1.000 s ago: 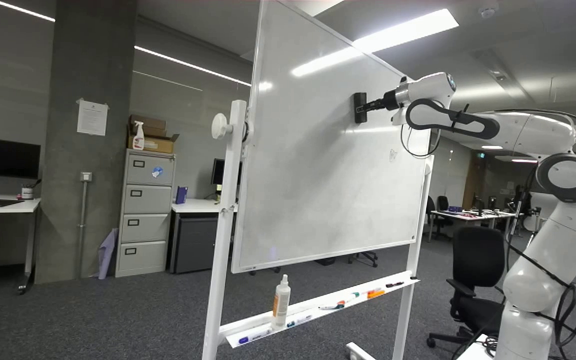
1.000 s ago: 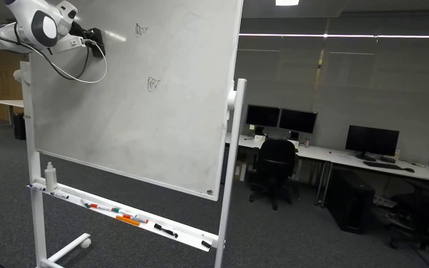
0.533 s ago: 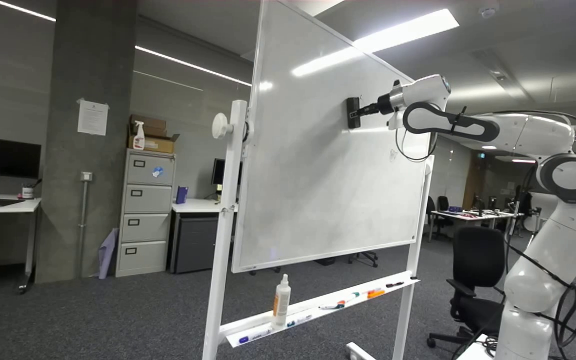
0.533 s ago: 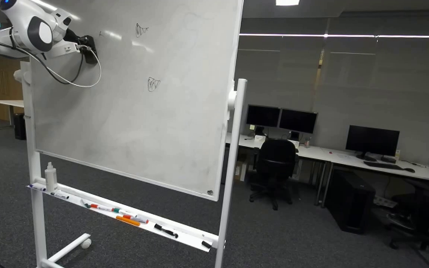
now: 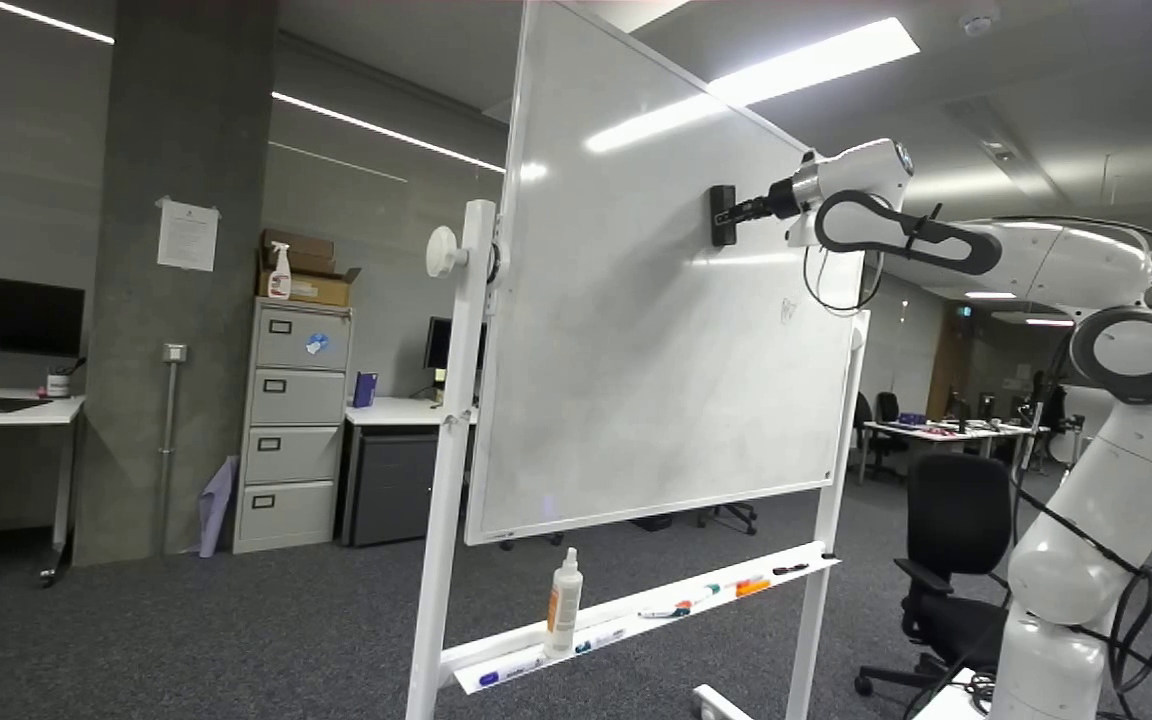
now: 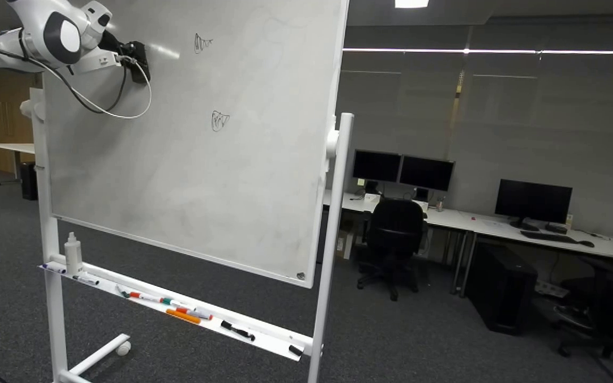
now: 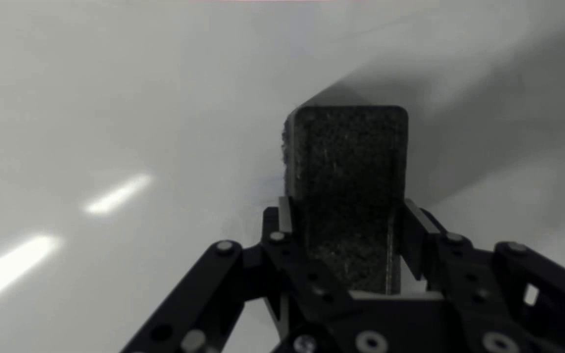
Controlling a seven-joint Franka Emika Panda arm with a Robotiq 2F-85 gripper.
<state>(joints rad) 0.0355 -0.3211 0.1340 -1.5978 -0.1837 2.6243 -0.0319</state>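
Two scribbles [image 6: 220, 121] to go, upper left-centre of an exterior view, so wiping looks unfinished; how much is done, can't tell! Wrist view, centre: end effector [image 7: 347, 215] clamped to the eraser's [image 7: 351, 157] width, gripping it, seemingly against the whiteboard [image 7: 189, 122].

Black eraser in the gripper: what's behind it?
The whiteboard, whose gray surface shows beside the black eraser in the wrist view. The patch directly behind is covered, so whether it's clean or marked can't be seen.

The whiteboard [image 5: 636, 420] bars the way ahead of the fingers [image 7: 415, 245], but open air reaches down to the tray [image 6: 273, 340].
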